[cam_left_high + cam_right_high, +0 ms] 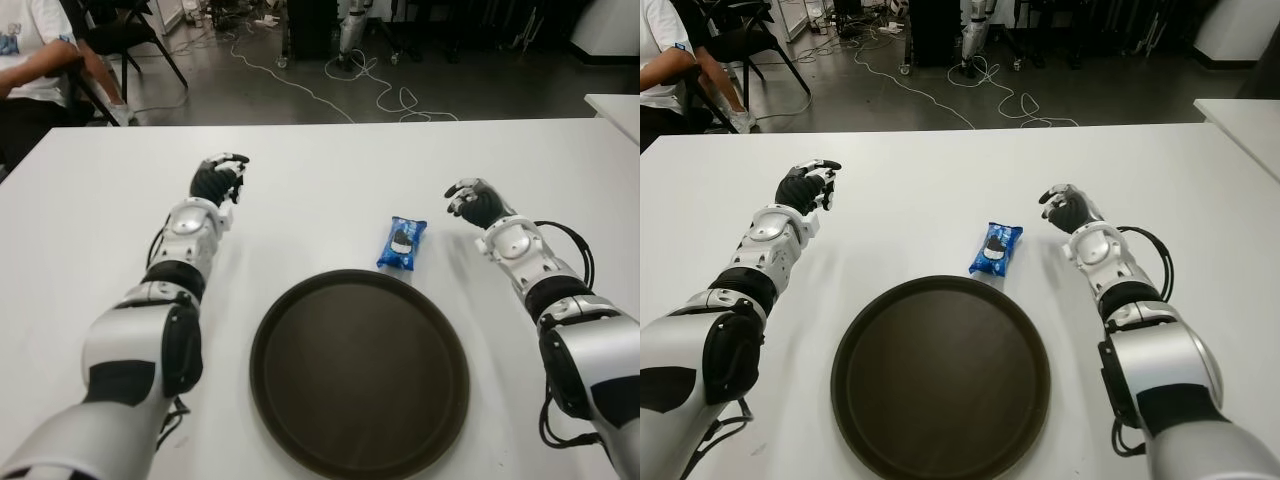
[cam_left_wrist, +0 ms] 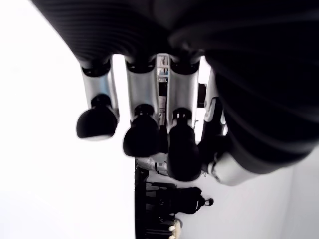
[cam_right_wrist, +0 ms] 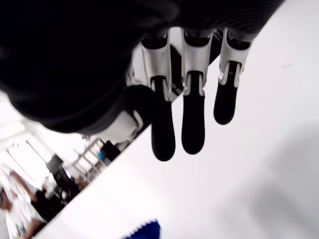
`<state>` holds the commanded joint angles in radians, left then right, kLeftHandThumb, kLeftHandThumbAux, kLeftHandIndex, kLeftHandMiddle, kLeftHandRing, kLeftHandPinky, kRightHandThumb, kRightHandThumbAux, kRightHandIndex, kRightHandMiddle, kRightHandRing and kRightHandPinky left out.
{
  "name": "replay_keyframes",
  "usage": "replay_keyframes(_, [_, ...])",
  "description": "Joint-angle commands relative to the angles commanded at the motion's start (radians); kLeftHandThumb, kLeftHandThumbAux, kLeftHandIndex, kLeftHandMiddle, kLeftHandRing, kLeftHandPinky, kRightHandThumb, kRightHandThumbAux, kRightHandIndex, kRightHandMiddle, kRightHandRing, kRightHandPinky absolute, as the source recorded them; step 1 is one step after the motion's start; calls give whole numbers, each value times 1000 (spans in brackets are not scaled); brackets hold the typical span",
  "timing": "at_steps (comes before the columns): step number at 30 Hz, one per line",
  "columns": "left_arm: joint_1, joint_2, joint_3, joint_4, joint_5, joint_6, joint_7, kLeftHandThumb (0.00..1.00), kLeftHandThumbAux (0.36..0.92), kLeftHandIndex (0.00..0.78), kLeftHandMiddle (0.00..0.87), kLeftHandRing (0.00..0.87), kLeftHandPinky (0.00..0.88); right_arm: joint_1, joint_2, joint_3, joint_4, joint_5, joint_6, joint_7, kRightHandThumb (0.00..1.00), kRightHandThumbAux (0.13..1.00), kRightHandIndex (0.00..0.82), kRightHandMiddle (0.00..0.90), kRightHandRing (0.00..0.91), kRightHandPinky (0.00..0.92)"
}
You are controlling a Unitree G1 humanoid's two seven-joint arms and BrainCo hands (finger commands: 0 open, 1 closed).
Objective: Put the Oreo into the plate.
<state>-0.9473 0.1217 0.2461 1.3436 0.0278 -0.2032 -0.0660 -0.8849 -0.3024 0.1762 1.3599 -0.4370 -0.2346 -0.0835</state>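
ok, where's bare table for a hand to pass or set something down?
Bare table between left hand and right hand, beyond the Oreo pack. Plate interior is bare too. Tightest: the Oreo pack lies right by the plate's far rim.

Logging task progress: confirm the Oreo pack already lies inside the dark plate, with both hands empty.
Not right: the Oreo pack lies on the white table, just beyond the plate rim, as the left eye view shows. Left hand and right hand hold nothing.
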Motion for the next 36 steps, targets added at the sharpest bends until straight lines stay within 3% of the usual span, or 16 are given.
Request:
replay_keyframes(11, [-4,3,-25,2,16,25,-41,711,701,431,653,681,694,1,-8,15,0,-12,-3,-12,831,684,382,550,617,596])
replay_keyframes(18, [-8,4,-23,2,3,42,-100,699,709,429,588,620,650,3,-2,-19,-1,20,-9,-21,830,685,380,554,617,575])
replay_keyframes(22, [-10,5,-8,3,-14,57,-111,689,714,424,530,566,599,1,9,-69,-6,73,-20,-2,830,686,378,547,604,559])
replay_keyframes(31, [-11,8,39,5,-51,97,-117,668,725,401,350,399,463,-33,53,-272,-20,295,4,120,827,689,377,513,560,547])
replay_keyframes(32, [-11,9,42,5,-54,98,-118,477,717,323,330,378,453,-31,54,-282,-21,305,3,127,827,689,377,512,561,552])
replay_keyframes(35, [-9,9,56,3,-66,99,-123,231,712,223,300,348,435,-32,55,-311,-23,336,4,141,827,689,377,512,565,559])
replay_keyframes(36, [-9,9,62,3,-71,98,-124,206,711,210,293,339,425,-34,54,-320,-23,345,6,143,826,689,377,513,566,561])
